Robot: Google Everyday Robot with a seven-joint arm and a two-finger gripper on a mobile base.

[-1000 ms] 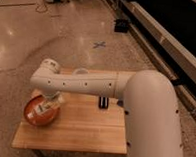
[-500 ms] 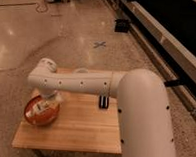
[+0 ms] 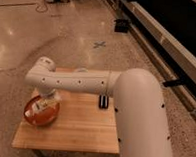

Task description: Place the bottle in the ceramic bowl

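Observation:
The ceramic bowl [image 3: 35, 118], orange-red and shallow, sits at the left end of the wooden table [image 3: 78, 129]. My white arm reaches left across the table and bends down into the bowl. The gripper [image 3: 45, 105] is at the end of it, just above the bowl's inside. I cannot tell whether the gripper holds anything.
A small black object [image 3: 103, 101] lies on the table right of the bowl, under my arm. A pale cup-like thing [image 3: 81, 70] stands at the table's far edge. The floor beyond has a blue tape cross [image 3: 99, 44] and a dark box [image 3: 121, 25]. A dark ledge runs along the right.
My arm has shifted a little to the left over the bowl. The gripper stays over the bowl.

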